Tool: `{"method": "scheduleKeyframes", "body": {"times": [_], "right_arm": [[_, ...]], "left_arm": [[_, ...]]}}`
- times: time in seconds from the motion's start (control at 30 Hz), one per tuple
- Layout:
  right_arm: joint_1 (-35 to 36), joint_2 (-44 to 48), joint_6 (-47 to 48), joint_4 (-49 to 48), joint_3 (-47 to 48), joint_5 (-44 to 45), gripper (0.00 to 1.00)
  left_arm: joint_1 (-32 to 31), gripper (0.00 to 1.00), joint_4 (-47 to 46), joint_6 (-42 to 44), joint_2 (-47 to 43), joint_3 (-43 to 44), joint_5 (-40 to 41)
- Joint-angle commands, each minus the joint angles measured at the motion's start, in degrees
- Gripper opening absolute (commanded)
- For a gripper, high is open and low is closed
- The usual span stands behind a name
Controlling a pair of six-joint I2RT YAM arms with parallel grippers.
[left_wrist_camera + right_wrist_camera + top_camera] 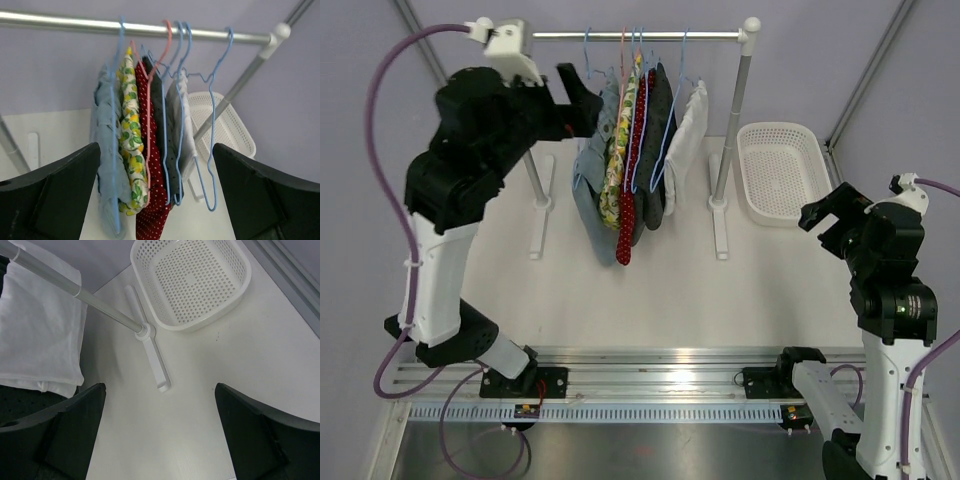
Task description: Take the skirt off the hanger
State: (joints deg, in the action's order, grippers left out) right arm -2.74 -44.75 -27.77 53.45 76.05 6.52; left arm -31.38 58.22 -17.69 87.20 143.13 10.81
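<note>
At the near right, the right gripper (pixel 160 435) is held over the table (pixel 650 300) with its fingers apart. Farther off, at the left of the rail (pixel 640 35), the left gripper (pixel 157 200) is spread wide and empty, faced toward the hung garments (pixel 625 170). The skirt among them cannot be singled out.

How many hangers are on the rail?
5: leftmost blue hanger; pink hanger beside it; two blue hangers close together next; rightmost blue hanger, set apart. Clothes may hide more.
</note>
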Motion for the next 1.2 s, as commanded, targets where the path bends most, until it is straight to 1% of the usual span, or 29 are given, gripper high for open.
{"method": "scheduleKeyframes", "body": {"times": [0.0,0.03,0.07,0.13,0.17,0.2,0.27,0.33,0.47,0.53,0.63,0.83,0.97,1.03,1.07,1.1,1.13,1.17], "right_arm": [[0.0,2.2,1.8,1.0,-0.3,-1.2,0.98],[0.0,2.8,2.3,0.5,-1.1,-1.8,0.98],[0.1,3.8,2.5,0.3,-2.5,-2.5,0.98],[0.0,4.7,2.6,-0.1,-3.9,-2.8,0.98],[0.0,5.3,2.7,-0.3,-5.2,-3.0,0.98],[0.0,5.6,2.7,-0.4,-5.8,-3.3,0.98],[0.0,6.0,3.0,-0.9,-7.4,-3.8,0.98],[0.0,6.2,3.2,-0.9,-8.2,-3.9,0.98],[0.0,7.1,3.2,-0.7,-8.2,-4.3,0.99],[0.1,7.3,3.2,-0.3,-8.0,-4.7,0.98],[0.1,8.0,3.0,-0.1,-8.2,-5.5,0.99],[0.1,9.0,2.8,0.0,-9.6,-5.9,0.99],[0.0,9.6,2.8,0.5,-10.0,-5.6,0.99],[0.1,9.9,2.9,0.9,-10.3,-5.6,0.98],[0.1,9.9,2.9,1.0,-10.4,-5.6,0.98],[0.1,10.0,3.0,1.4,-10.4,-5.6,0.98],[0.1,10.2,3.0,1.6,-10.5,-5.5,0.98],[0.0,10.2,3.0,1.7,-10.5,-5.5,0.98]], "left_arm": [[-6.3,0.99,-2.7,3.1,0.6,-4.1,4.5],[-7.5,0.99,-4.6,3.5,0.3,-8.5,3.5],[-9.9,0.99,-8.0,4.5,0.3,-10.1,3.1],[-13.2,0.99,-10.0,6.1,1.9,-11.3,4.0],[-16.4,0.99,-10.5,7.7,3.1,-10.4,5.1],[-17.8,0.99,-10.3,8.2,5.9,-8.9,7.6],[-20.8,0.99,-9.7,8.9,8.8,-4.6,9.0],[-22.1,0.99,-10.4,9.0,11.0,-3.7,10.5],[-22.2,0.99,-14.7,8.8,11.9,-7.8,12.3],[-22.2,0.99,-15.8,8.7,12.1,-9.0,15.5],[-22.2,0.99,-17.7,9.3,12.6,-10.9,18.3],[-21.9,0.99,-19.9,11.4,14.9,-11.5,19.0],[-20.0,0.98,-21.0,9.3,16.5,-12.9,16.7],[-18.5,0.94,-22.3,8.0,16.9,-14.7,15.7],[-17.9,0.88,-22.9,7.6,16.9,-15.2,15.3],[-17.6,0.85,-23.2,7.2,17.1,-15.8,15.0],[-16.7,0.77,-23.8,6.3,17.2,-16.3,14.9],[-16.4,0.6,-24.0,5.9,17.3,-16.9,14.7]]}}
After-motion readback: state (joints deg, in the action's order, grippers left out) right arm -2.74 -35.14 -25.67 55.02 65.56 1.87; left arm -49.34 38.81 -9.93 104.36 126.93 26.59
